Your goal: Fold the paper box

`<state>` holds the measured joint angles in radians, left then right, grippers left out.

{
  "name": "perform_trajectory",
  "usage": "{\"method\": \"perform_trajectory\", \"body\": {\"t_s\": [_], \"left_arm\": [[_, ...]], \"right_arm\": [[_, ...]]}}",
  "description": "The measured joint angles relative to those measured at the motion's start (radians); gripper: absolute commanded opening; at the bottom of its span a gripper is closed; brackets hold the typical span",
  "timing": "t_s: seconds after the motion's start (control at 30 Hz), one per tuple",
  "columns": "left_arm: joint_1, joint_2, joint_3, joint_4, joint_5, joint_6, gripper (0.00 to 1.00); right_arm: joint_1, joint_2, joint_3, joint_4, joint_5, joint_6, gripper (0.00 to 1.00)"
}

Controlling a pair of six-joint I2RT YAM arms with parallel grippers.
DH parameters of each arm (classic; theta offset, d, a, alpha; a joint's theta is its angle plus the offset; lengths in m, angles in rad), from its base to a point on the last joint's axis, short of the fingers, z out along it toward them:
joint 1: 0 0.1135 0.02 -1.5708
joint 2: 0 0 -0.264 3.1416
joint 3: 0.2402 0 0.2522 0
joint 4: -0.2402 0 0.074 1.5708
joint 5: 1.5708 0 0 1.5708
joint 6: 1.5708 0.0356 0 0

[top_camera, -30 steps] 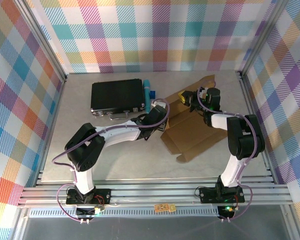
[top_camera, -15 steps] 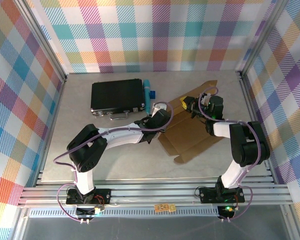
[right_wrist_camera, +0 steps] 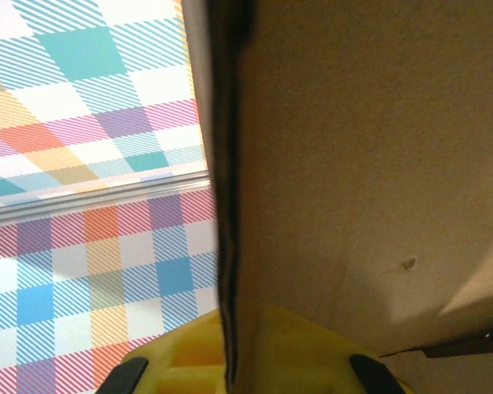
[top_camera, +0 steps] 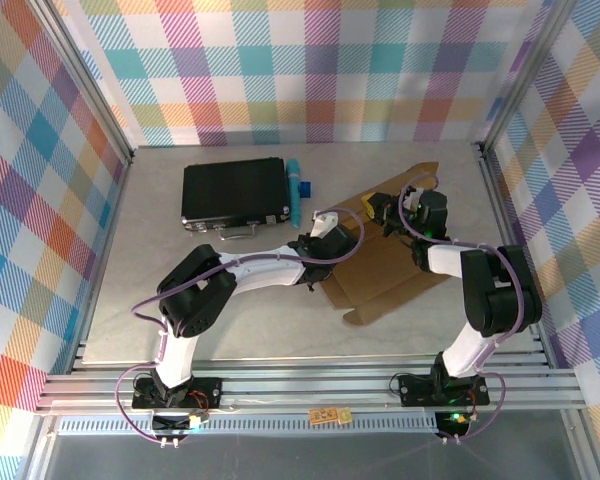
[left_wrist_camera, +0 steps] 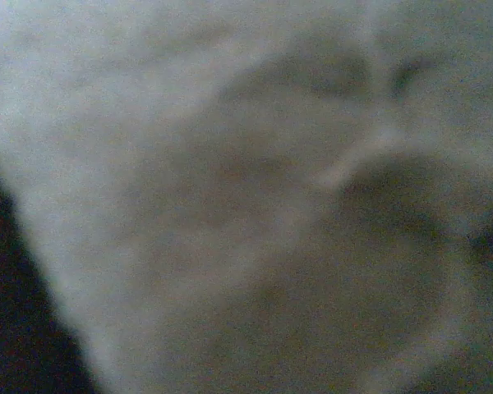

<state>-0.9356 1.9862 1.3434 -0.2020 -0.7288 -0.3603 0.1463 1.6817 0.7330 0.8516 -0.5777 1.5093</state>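
Box (top_camera: 390,265) is found centre-right on the tabletop (top_camera: 230,320), mostly flat, with its far flap raised; it has shifted a little in the last second. Left end effector (top_camera: 327,255) has stayed at the box's near-left edge and closed, from part-open to fingers together. Whether cardboard is pinched cannot be told, the left wrist view being a brownish blur. Right end effector (top_camera: 383,210) is clamped on the raised flap. In the right wrist view the cardboard edge is seen running down between the yellow fingers (right_wrist_camera: 296,361). Judged: both ends are now engaged, so folding the flap over the base can be started.
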Motion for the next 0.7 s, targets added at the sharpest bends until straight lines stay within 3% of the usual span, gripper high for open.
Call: {"method": "perform_trajectory", "body": {"t_s": [0.2,0.43,0.7], "left_arm": [[-0.005,0.024,0.044,-0.052,-0.049,-0.041,0.0],[-0.012,0.134,0.284,-0.333,-0.173,-0.201,0.0],[-0.005,0.158,0.343,-0.495,-0.216,-0.308,0.0]], "right_arm": [[0.005,-0.03,0.0,-0.051,0.024,-0.006,0.0],[0.036,-0.166,0.036,-0.325,0.175,-0.029,0.0],[0.105,-0.198,0.082,-0.48,0.277,-0.005,0.0]]}}
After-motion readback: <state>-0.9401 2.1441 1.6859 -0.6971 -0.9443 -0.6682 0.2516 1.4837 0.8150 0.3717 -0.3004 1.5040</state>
